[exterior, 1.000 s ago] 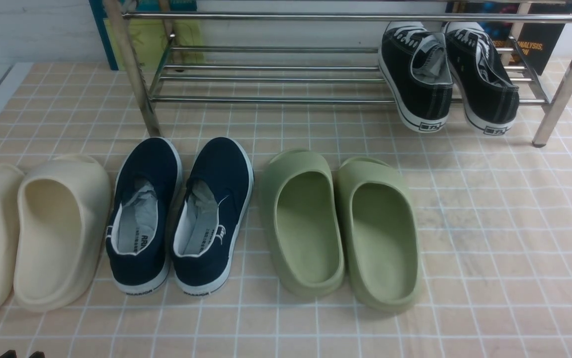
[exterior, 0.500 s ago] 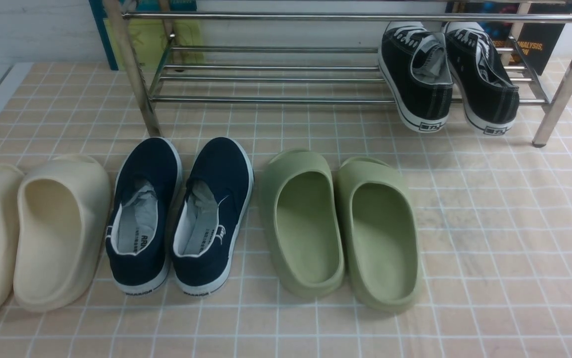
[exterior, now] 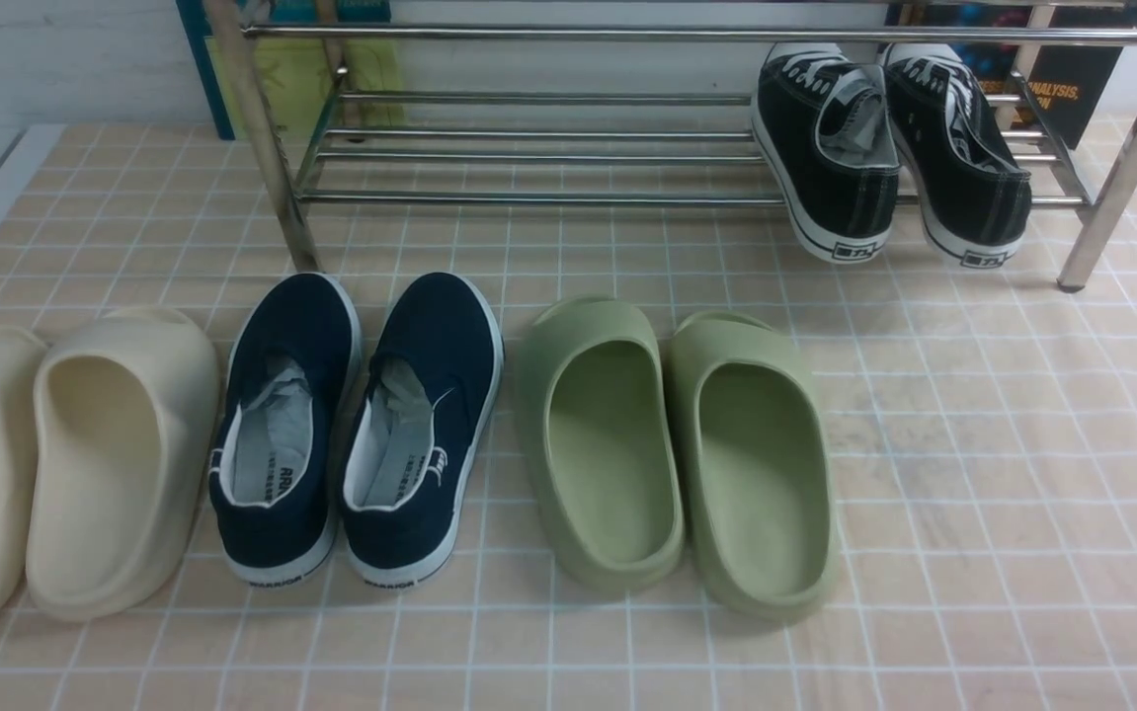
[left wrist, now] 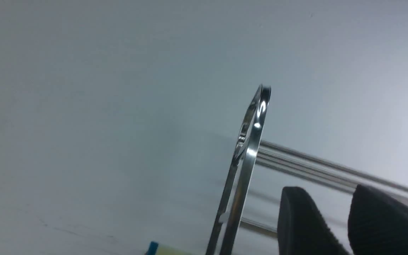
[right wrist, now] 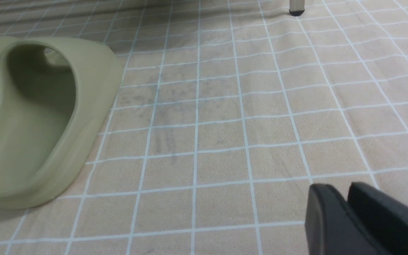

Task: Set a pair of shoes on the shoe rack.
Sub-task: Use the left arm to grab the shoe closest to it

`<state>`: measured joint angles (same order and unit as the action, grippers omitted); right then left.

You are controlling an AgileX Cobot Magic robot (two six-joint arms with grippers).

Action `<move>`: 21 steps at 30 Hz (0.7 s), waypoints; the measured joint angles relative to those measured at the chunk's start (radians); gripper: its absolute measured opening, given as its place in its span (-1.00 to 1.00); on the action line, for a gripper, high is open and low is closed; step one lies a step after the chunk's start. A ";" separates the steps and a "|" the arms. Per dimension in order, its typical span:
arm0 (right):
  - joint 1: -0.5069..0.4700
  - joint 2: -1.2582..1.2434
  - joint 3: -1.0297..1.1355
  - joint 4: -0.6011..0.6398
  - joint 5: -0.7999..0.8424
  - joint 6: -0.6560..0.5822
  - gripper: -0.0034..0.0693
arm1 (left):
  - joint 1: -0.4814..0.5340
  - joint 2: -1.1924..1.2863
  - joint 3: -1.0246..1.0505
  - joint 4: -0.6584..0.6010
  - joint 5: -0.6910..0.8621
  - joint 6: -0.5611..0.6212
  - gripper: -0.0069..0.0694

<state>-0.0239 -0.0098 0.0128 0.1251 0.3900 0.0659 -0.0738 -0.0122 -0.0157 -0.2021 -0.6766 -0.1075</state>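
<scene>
The pair of shoes, two navy slip-ons [exterior: 286,425] [exterior: 425,415] with white soles, stands side by side on the tiled floor, toes toward the shoe rack [exterior: 528,197]. No shoe of the pair is on the rack. Neither gripper shows in the front view. In the left wrist view my left gripper [left wrist: 328,191] is open and empty, held up near a chrome upright of the shoe rack [left wrist: 248,156]. My right gripper [right wrist: 336,187] hangs low over bare tiles, its fingers a narrow slit apart with nothing between them.
Two black lace-up sneakers [exterior: 830,148] [exterior: 963,148] sit on the rack's lower shelf at the right. Green slippers [exterior: 608,444] [right wrist: 37,117] lie right of the navy pair, cream slippers [exterior: 119,444] left of it. A rack foot [right wrist: 296,12] stands on the tiles.
A dark shape at the front view's bottom left half a second ago has left the frame. The shoes and rack have not moved.
</scene>
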 joint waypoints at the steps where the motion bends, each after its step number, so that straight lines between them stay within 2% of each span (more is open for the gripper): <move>1: 0.000 0.000 0.000 0.000 0.000 0.000 -0.63 | 0.000 0.000 -0.028 -0.001 0.023 -0.007 -0.19; 4: 0.000 0.000 0.000 0.000 0.000 0.000 -0.62 | 0.000 0.005 -0.174 -0.001 0.167 -0.004 -0.19; 8: 0.000 0.000 0.000 0.000 0.000 0.000 -0.60 | 0.000 0.137 -0.381 -0.001 0.392 0.101 -0.27; 9: 0.000 0.000 0.000 0.000 0.000 0.000 -0.60 | 0.000 0.137 -0.389 -0.001 0.402 0.107 -0.27; 11: 0.000 0.000 0.000 0.000 0.000 0.000 -0.59 | 0.000 0.292 -0.463 -0.001 0.505 0.193 -0.42; 12: 0.000 0.000 0.000 0.000 0.000 0.000 -0.59 | 0.000 0.304 -0.466 -0.001 0.511 0.193 -0.44; 13: 0.000 0.000 0.000 0.000 0.000 0.000 -0.59 | 0.000 0.415 -0.479 -0.001 0.550 0.212 -0.54; 18: 0.000 0.000 0.000 0.000 0.000 0.000 -0.57 | 0.000 0.694 -0.496 -0.008 0.659 0.208 -0.71; 21: 0.000 0.000 0.000 0.000 0.000 0.000 -0.55 | 0.000 0.884 -0.587 -0.008 0.861 0.203 -0.74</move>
<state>-0.0239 -0.0098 0.0128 0.1251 0.3900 0.0659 -0.0738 0.8718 -0.6023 -0.2105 0.1839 0.0954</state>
